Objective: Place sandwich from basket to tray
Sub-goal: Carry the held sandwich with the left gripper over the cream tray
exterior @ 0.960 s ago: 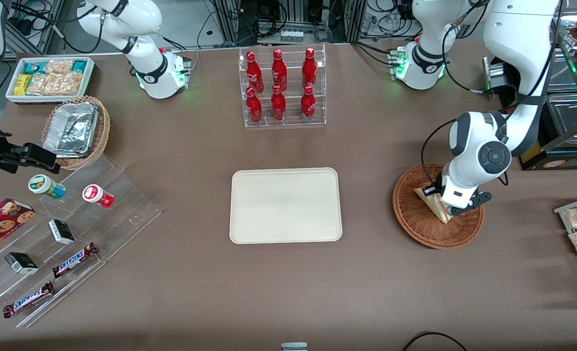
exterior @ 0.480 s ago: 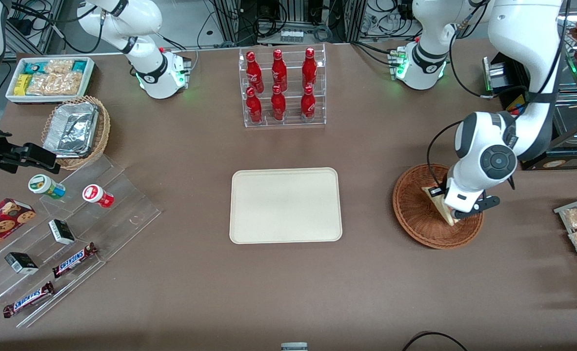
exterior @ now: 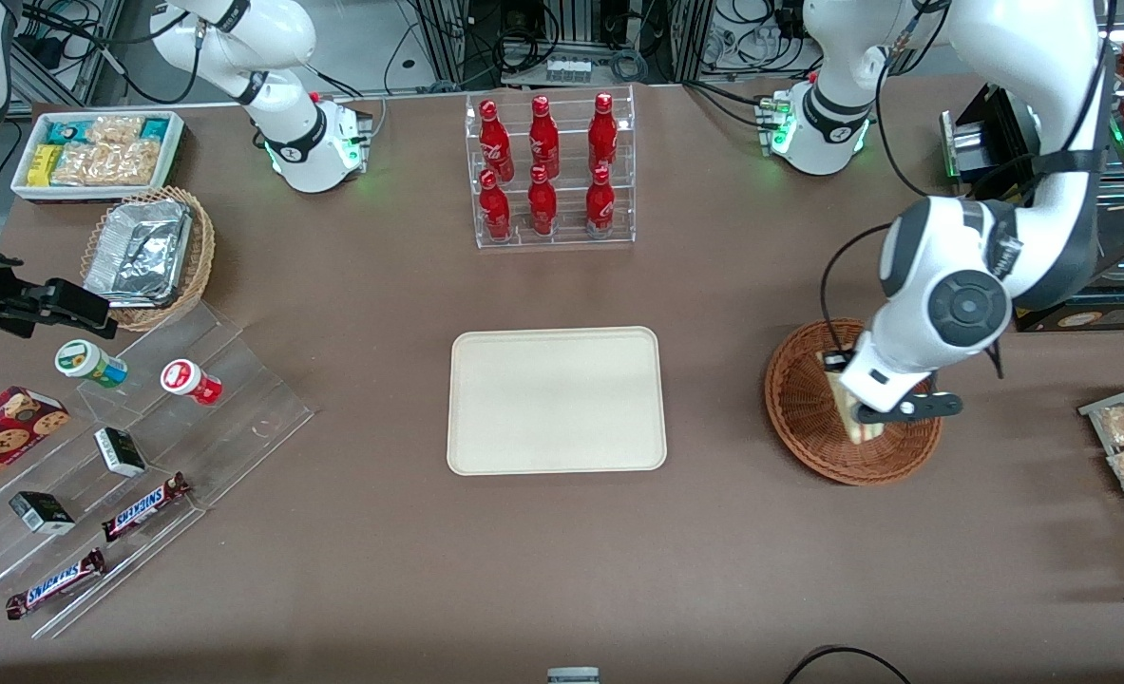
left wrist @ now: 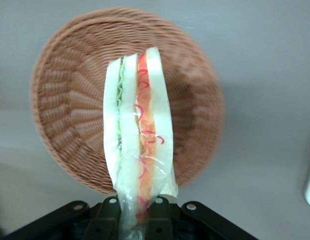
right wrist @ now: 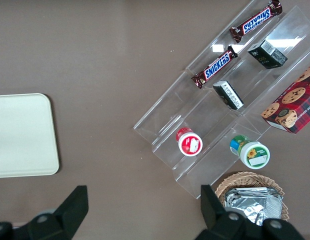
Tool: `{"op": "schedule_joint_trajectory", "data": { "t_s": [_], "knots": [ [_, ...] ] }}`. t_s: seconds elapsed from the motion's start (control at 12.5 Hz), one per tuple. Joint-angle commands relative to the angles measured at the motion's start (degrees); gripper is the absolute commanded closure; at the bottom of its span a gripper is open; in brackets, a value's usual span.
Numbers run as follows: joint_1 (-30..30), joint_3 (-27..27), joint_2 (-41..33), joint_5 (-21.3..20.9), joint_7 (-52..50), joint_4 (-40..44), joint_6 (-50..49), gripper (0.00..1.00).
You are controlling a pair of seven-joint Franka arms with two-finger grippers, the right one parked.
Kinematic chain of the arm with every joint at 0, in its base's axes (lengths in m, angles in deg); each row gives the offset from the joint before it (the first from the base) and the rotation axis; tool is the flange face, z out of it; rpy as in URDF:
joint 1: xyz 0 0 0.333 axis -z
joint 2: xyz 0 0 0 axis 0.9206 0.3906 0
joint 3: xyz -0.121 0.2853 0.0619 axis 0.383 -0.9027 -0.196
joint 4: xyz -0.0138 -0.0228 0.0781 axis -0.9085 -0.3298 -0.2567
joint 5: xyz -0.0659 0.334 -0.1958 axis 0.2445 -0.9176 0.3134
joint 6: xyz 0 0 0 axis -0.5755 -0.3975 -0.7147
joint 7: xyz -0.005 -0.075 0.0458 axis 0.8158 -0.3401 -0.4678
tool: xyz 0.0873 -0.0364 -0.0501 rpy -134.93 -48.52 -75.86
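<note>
Sandwich point(exterior: 851, 418) pinched in the gripper point(exterior: 867, 410), seen from the front camera hanging over the basket point(exterior: 809, 418), over the half of the bowl nearer the working arm's end. Its long axis runs from the gripper toward the front camera, pale bread edge showing just below the fingers; whether it clears the wicker cannot be told here. Tray point(exterior: 556, 400) lies well apart from the gripper, toward the parked arm's end, flat and bare, with brown table point(exterior: 714, 532) between tray rim and basket rim. Bottle rack point(exterior: 550, 171) stands farther from the camera than the tray, away from that stretch. Wrist camera: sandwich point(left wrist: 139, 145) clamped at one end between the fingers point(left wrist: 107, 220), which press on its two bread faces; the wedge points straight away from the gripper, cut edge facing the lens, red and green filling between white layers, clear wrap around it. Basket point(left wrist: 70, 125) sits below it, round rim partly hidden by the sandwich and gripper, bare table point(left wrist: 265, 60) on all sides. Right wrist camera: tray point(right wrist: 22, 135) corner with open table beside it.
</note>
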Motion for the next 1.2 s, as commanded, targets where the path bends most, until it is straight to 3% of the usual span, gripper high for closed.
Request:
{"op": "schedule_joint_trajectory", "data": {
  "t_s": [0.0,0.4,0.8,0.96,1.12],
  "knots": [
    [0.33,5.45,0.86,0.03,0.95,2.34,-1.25,1.0],
    [0.5,15.82,10.69,5.38,-1.5,11.73,-1.33,1.0],
    [9.8,15.84,21.5,3.9,-8.54,22.63,-0.98,1.0],
    [11.31,15.75,23.71,0.05,-12.56,23.79,-0.46,1.0],
    [13.24,15.67,25.82,-1.02,-15.13,25.63,1.91,1.0]
  ]
}}
